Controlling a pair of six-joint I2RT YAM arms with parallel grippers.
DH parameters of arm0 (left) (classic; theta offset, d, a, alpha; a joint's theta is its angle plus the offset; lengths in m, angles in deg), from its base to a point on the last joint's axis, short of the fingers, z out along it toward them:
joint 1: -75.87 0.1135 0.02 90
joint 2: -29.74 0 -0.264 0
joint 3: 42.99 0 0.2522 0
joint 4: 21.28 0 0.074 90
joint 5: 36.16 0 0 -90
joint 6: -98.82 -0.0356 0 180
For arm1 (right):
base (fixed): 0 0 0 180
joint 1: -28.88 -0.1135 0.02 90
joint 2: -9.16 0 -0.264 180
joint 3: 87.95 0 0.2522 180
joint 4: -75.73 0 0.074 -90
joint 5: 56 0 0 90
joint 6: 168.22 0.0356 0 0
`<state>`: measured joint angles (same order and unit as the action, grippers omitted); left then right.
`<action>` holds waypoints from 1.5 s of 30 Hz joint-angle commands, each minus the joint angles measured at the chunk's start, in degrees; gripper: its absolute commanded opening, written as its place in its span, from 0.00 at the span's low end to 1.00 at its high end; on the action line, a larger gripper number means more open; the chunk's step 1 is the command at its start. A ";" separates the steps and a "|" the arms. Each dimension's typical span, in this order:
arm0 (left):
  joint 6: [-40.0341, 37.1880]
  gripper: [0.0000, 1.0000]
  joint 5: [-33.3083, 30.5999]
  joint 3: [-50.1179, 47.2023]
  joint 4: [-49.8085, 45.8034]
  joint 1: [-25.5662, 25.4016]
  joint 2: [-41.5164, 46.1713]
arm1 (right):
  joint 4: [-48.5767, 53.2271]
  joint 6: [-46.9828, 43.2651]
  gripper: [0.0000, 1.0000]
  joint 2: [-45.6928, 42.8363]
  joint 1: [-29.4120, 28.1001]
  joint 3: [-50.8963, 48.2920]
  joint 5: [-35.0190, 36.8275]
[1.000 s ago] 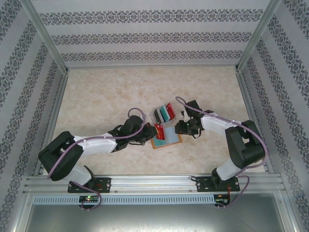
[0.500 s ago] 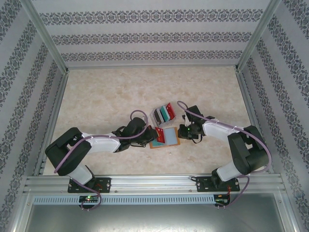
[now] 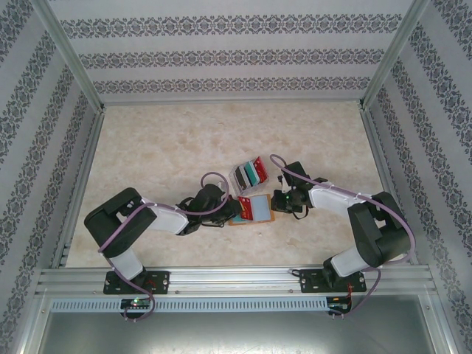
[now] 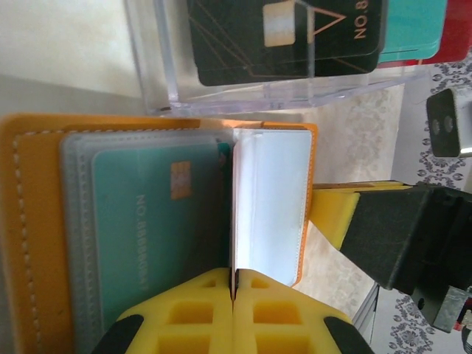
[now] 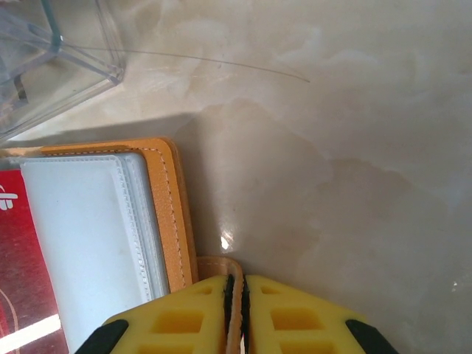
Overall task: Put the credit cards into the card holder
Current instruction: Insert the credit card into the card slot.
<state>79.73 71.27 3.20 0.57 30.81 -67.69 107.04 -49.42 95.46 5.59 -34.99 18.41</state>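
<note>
The orange-tan card holder (image 3: 258,215) lies open on the table, with a teal card (image 4: 155,221) inside a grey sleeve. My left gripper (image 3: 233,206) (image 4: 234,286) is shut on a red card (image 3: 242,199) (image 5: 22,280). That card stands on edge over the holder's fold, beside a pale empty pocket (image 4: 269,199). My right gripper (image 3: 278,200) (image 5: 236,295) is shut on the holder's orange strap tab (image 5: 221,267) at its right edge. More cards, black (image 4: 280,37), teal (image 4: 413,29) and red (image 4: 451,51), stand in a clear box (image 3: 247,174).
The clear plastic box (image 4: 151,63) stands just behind the holder, close to both grippers. Patterned walls and metal rails (image 3: 81,169) enclose the marble-look table (image 3: 162,140). Open tabletop lies to the far left and far right.
The left gripper has moved down with the red card over the holder. The right gripper has closed at the holder's right edge.
</note>
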 commanded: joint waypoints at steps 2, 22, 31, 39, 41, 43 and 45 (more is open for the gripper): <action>-0.33 0.00 -0.48 -0.94 3.01 -1.17 -1.63 | 1.66 0.67 0.13 1.43 -1.58 -0.36 -1.32; 0.10 0.01 2.45 2.15 2.26 -1.35 -6.61 | 1.86 0.38 0.14 1.90 -1.67 0.09 -1.44; -0.12 0.08 4.08 4.45 -0.28 -2.14 -7.88 | 1.83 0.45 0.15 1.66 -1.67 -0.07 -1.27; -2.09 0.15 4.78 7.89 -5.62 -2.58 -8.06 | 2.10 0.26 0.16 1.73 -1.71 0.09 -1.37; -2.11 0.17 3.55 7.73 -7.72 -2.58 -7.11 | 2.09 0.29 0.16 1.57 -1.67 0.04 -1.17; -2.23 0.18 1.82 7.14 -10.06 -2.65 -5.55 | 2.08 0.38 0.16 1.42 -1.67 -0.05 -1.02; -2.74 0.21 -0.13 6.55 -12.73 -2.75 -3.49 | 2.09 0.38 0.16 1.44 -1.70 -0.09 -0.96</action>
<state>79.19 74.05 10.67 -3.73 29.33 -73.31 107.06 -49.44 95.72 5.35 -34.82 18.58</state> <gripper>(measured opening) 0.199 0.161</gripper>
